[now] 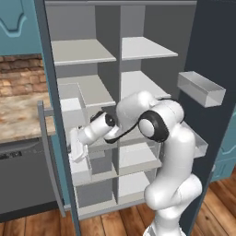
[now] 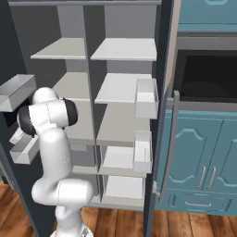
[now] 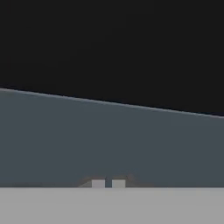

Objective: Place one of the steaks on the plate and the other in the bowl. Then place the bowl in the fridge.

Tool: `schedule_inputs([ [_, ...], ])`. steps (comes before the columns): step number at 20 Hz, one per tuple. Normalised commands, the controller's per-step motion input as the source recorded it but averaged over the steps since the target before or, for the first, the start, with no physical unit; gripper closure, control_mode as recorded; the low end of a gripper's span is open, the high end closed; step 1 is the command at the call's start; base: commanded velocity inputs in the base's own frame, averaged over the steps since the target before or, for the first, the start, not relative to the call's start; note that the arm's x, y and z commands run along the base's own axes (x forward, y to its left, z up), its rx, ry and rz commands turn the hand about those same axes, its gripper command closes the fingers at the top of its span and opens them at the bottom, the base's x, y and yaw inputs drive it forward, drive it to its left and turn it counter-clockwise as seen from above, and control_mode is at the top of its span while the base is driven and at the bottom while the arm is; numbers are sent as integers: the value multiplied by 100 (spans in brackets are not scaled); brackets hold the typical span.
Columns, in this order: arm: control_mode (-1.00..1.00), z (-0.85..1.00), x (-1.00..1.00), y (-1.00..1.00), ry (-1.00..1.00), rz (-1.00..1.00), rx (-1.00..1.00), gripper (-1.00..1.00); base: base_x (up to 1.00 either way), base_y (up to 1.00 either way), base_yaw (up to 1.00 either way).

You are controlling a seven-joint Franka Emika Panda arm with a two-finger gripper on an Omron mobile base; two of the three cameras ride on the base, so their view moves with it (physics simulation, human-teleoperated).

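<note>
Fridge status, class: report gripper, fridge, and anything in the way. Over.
Gripper shut, nothing held, close to a dark grey surface. Fridge open, shelves bare. Left door close beside the hand.

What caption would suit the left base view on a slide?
White robot arm reaches its hand toward the left door of the open dark grey-blue fridge with pale grey shelves.

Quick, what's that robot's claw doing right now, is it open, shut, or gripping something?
Gripper: shut, its two finger tips nearly together with nothing between them, close against a grey-blue surface of the fridge.
</note>
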Motion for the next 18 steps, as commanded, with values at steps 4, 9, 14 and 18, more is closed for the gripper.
schedule_inputs([
  [4,-100,49,-27,-100,8,7,47,100,0,0,0],
  [9,-100,25,-20,-100,20,0,47,100,0,0,0],
  [14,-100,25,-7,-100,29,0,49,100,0,0,0],
  [18,-100,57,3,-99,27,0,43,100,0,0,0],
])
